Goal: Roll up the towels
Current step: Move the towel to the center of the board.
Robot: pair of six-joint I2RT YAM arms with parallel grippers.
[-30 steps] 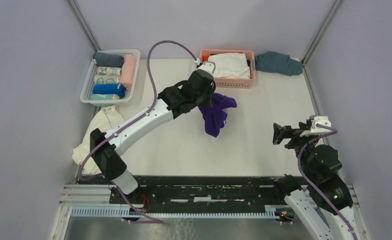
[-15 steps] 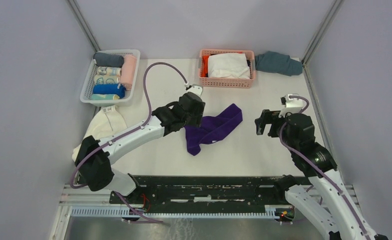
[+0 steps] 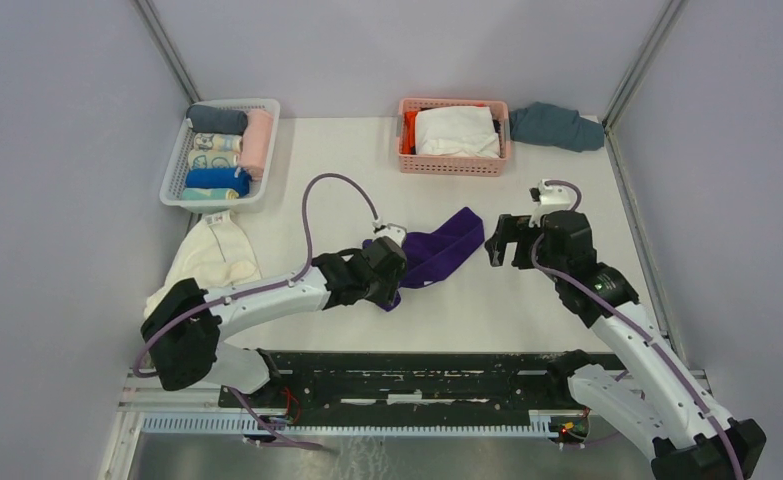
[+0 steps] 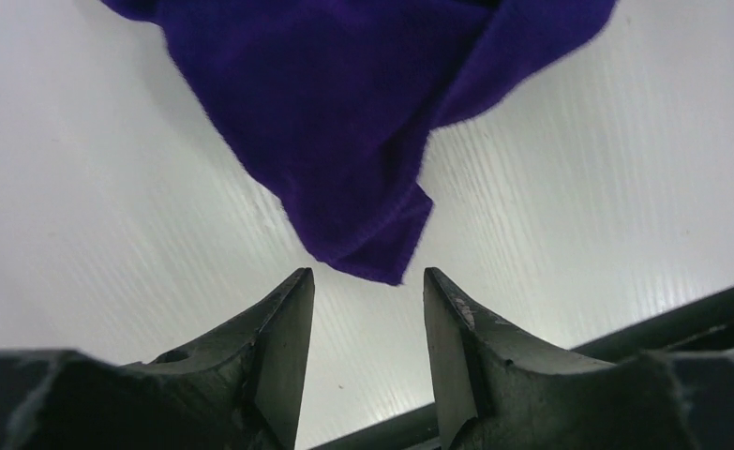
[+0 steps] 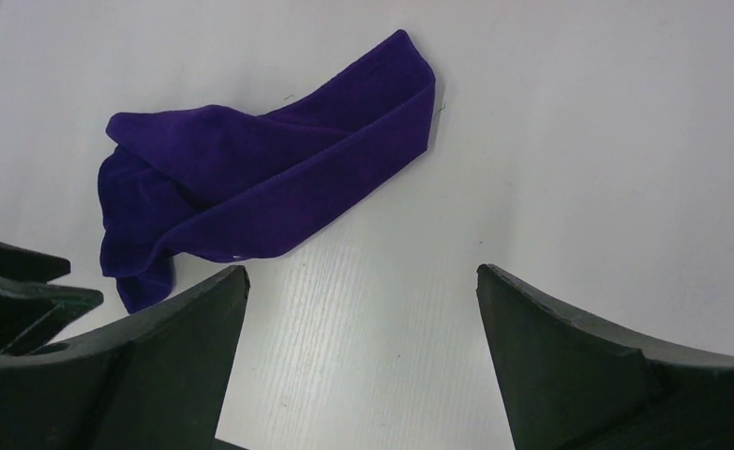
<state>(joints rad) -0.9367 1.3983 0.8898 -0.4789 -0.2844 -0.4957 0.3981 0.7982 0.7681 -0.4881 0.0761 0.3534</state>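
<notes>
The purple towel (image 3: 437,250) lies crumpled mid-way across the tabletop (image 3: 327,150), the cream towel (image 3: 212,255) at its nine o'clock. The left fingers (image 4: 283,356), half-open and empty, sit at its seven o'clock corner. The right fingers (image 5: 157,366) gape empty at three. A pink basket (image 3: 452,168) stands at twelve, a white basket (image 3: 180,150) at ten. White surface, grey walls (image 3: 57,200).

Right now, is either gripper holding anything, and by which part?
Nothing is held. Left gripper open, short of a corner of the purple towel; right gripper open and empty.

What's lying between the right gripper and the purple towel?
Nothing: only bare white table separates the open right gripper from the purple towel, as the right wrist view shows.
</notes>
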